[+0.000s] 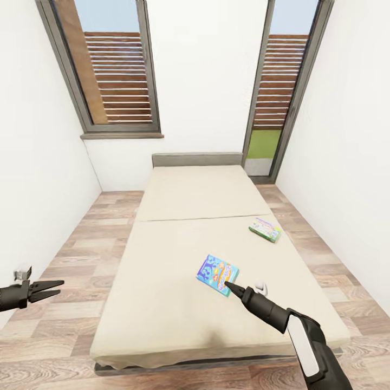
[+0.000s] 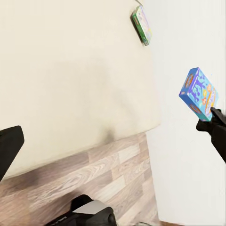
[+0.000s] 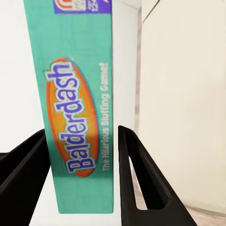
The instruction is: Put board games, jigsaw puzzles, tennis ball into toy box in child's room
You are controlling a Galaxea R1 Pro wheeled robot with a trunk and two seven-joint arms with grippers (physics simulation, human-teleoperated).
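Blue board game (image 1: 218,274) tilted above cream bed (image 1: 179,271); green-edged board game (image 1: 265,229) flat near its edge.

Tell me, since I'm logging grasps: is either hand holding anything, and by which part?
The right hand grips the blue board game by its near edge, the teal Balderdash side between its fingers. The left hand is open, holding nothing.

Open mattress surrounds the green-edged game box (image 1: 265,229) on the bed (image 1: 179,260); walls flank both floor strips.
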